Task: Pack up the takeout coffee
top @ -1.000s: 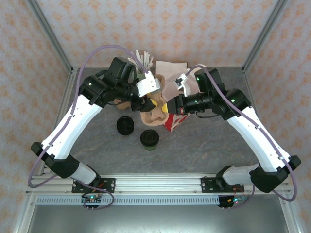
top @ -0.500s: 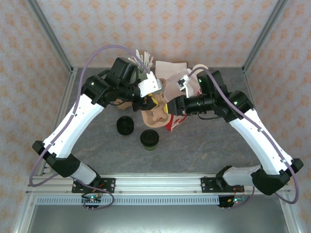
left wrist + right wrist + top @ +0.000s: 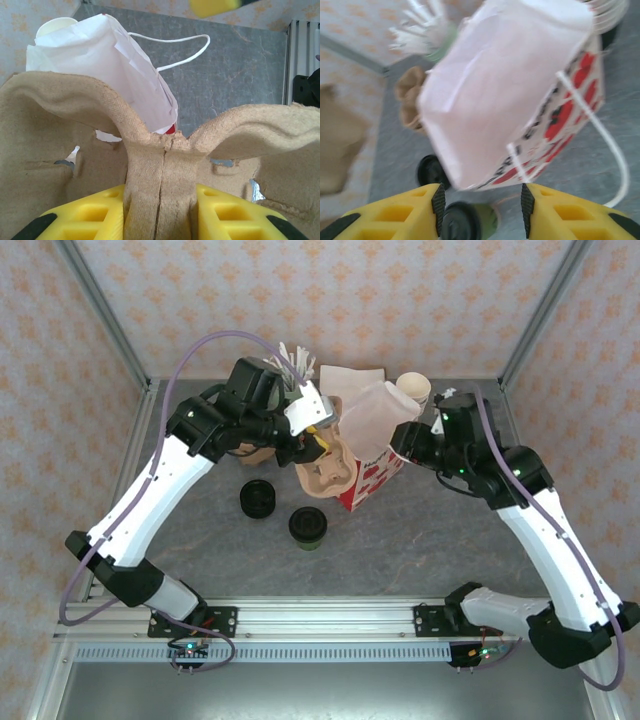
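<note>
Over the grey desk (image 3: pixel 430 530), our left claw (image 3: pixel 160 207) reaches inward, clamped on one brown pulp cup carrier (image 3: pixel 65 115). Our right claw (image 3: pixel 481 210) hangs spread wide and empty. We count two dark paper cups with round black lids (image 3: pixel 308 526), standing on the desk near one white paper bag (image 3: pixel 375 425).

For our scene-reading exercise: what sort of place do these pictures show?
Likely a robot test cell: two arms bolted to a metal rail, patterned panels around a grey table, a paper bag and cup tray.
</note>
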